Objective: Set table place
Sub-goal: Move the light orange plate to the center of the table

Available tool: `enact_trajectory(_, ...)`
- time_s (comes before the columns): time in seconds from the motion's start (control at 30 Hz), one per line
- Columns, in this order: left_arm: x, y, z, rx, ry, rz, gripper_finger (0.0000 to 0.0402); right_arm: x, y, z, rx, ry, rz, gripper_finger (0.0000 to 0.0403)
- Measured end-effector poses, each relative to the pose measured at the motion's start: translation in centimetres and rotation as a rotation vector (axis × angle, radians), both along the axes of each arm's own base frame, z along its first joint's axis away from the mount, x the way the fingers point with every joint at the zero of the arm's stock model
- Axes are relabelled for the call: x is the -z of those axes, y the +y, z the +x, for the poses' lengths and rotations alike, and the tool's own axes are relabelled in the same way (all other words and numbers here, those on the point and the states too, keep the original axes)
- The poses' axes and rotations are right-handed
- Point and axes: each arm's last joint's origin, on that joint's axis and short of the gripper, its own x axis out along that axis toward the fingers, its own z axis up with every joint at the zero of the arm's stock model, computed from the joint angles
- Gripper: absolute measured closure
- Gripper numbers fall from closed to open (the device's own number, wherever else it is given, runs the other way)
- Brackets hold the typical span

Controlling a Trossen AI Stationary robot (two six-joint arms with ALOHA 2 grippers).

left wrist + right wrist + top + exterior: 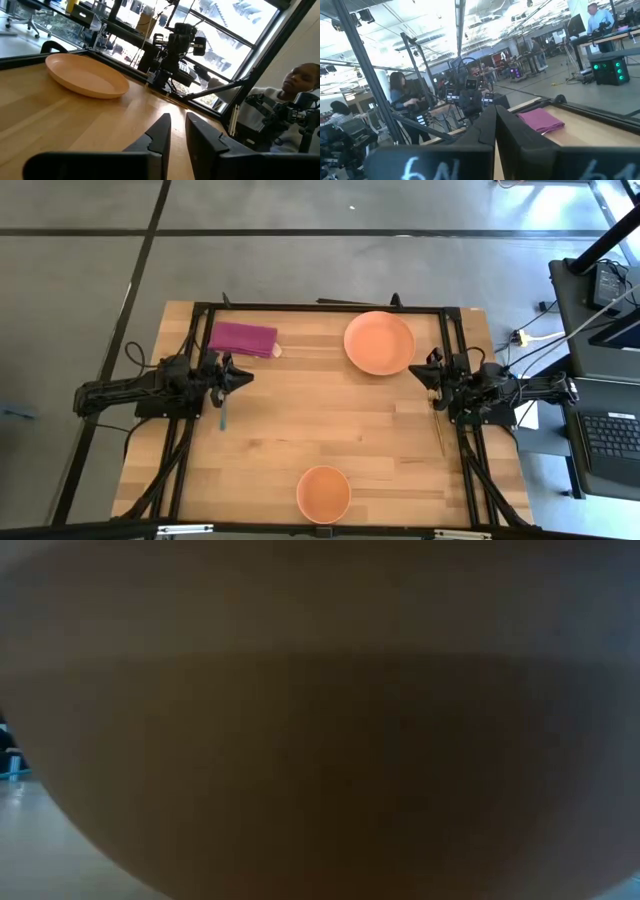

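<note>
The light-wood table [300, 420] carries an orange plate [379, 342] at the far right, also in the left wrist view [85, 76]. An orange bowl [323, 492] stands at the near edge and fills the low view [320, 740]. A magenta napkin [242, 338] lies flat at the far left and shows in the right wrist view [540, 120]. My left gripper [240, 375] hovers near the napkin with a narrow gap between its fingertips [176, 122], empty. My right gripper [420, 372] is shut [495, 117] and empty, just near of the plate.
A blue utensil [222, 414] lies on the table just near of my left gripper. A thin stick-like utensil [440, 432] lies along the right rail. A black rail frame [320, 306] edges the table. People stand at desks beyond the table [300, 85].
</note>
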Motion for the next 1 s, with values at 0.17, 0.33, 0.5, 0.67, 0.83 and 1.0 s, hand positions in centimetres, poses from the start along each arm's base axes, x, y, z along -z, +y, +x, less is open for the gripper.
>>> enact_trajectory(0.17, 0.0, 0.0, 0.0, 0.0, 0.0, 0.0, 0.0341, 0.0, 0.0, 0.0, -0.001, 0.0, 0.0, 0.0393)
enact_trajectory(0.33, 0.01, 0.0, 0.0, 0.0, 0.0, 0.0, 0.0336, 0.0, 0.01, 0.0, -0.002, 0.0, -0.001, 0.0393)
enact_trajectory(0.5, 0.01, 0.0, 0.0, 0.0, 0.0, 0.0, 0.0331, 0.0, 0.01, 0.0, -0.002, 0.0, -0.001, 0.0393)
enact_trajectory(0.67, 0.0, 0.0, 0.0, 0.0, 0.0, 0.0, 0.0327, 0.0, 0.0, 0.0, -0.001, 0.0, -0.001, 0.0393)
enact_trajectory(0.83, 0.0, 0.0, 0.0, 0.0, 0.0, 0.0, 0.0325, 0.02, 0.01, 0.0, -0.002, 0.001, -0.001, 0.0393)
enact_trajectory(1.0, 0.01, 0.0, 0.0, 0.0, 0.0, 0.0, 0.0332, 0.02, 0.01, 0.01, -0.002, 0.001, -0.001, 0.0393)
